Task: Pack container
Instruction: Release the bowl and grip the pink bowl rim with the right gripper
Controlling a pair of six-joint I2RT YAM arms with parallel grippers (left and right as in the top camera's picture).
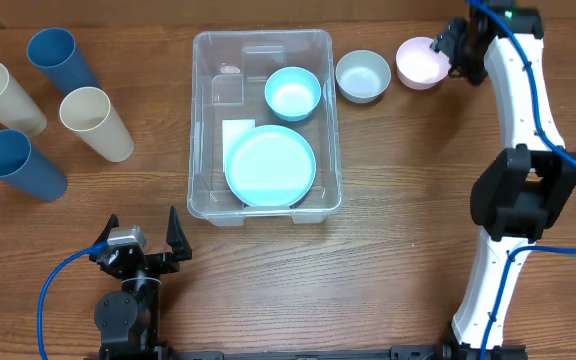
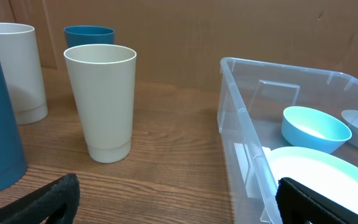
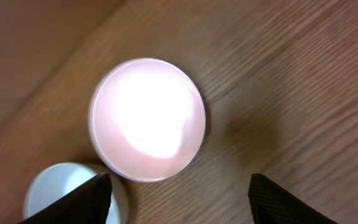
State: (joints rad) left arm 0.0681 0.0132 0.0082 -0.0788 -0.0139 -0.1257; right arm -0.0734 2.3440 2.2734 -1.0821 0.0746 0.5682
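The clear container (image 1: 202, 118) stands mid-table and holds a light blue plate (image 1: 270, 165) and a light blue bowl (image 1: 292, 94); it also shows in the left wrist view (image 2: 241, 118). A pale grey-white bowl (image 1: 362, 76) and a pink bowl (image 1: 419, 63) sit on the table to its right. My right gripper (image 1: 452, 48) is open above the pink bowl (image 3: 148, 118), with the pale bowl (image 3: 55, 190) at the frame's lower left. My left gripper (image 1: 138, 235) is open and empty near the front edge, left of the container.
Two blue cups (image 1: 61, 60) (image 1: 20, 163) and two cream cups (image 1: 4, 96) (image 1: 95, 122) stand on the left side of the table. In the left wrist view a cream cup (image 2: 101, 102) stands ahead of the fingers.
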